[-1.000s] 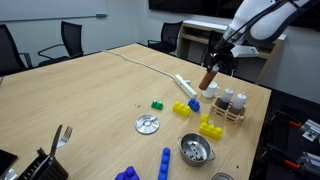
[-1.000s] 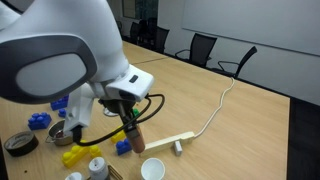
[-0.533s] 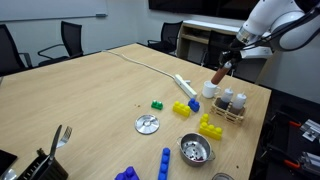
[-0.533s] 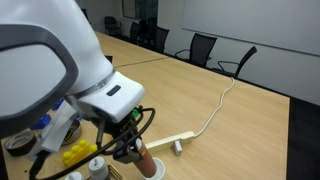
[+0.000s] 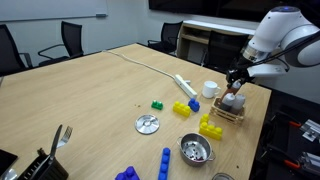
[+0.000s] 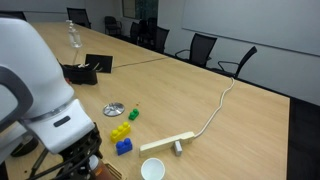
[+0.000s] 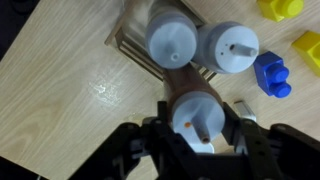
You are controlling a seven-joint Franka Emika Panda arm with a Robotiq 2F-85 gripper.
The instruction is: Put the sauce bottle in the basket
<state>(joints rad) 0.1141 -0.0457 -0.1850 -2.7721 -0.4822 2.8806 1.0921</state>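
In the wrist view my gripper (image 7: 198, 118) is shut on the sauce bottle (image 7: 186, 85), a reddish-brown bottle with a pale cap seen from above. It hangs slightly tilted right over the tan wooden basket (image 7: 128, 49), beside two white shakers (image 7: 172, 41) that stand in the basket. In an exterior view the gripper (image 5: 236, 84) is low over the basket (image 5: 229, 111) near the table's edge, and the bottle is partly hidden by the shakers. In the exterior view from behind the arm, the gripper (image 6: 86, 163) is low behind the robot's body, and all but a corner of the basket is hidden.
A white cup (image 5: 210, 89) stands next to the basket. Yellow blocks (image 5: 210, 127) and a blue block (image 5: 193, 103) lie close by, and a blue block (image 7: 270, 75) also shows in the wrist view. A perforated metal bowl (image 5: 195, 150) and a white power strip (image 5: 184, 86) are nearby.
My gripper has carried the sauce bottle sideways past the white cup and lowered it to just over the basket beside the shakers.
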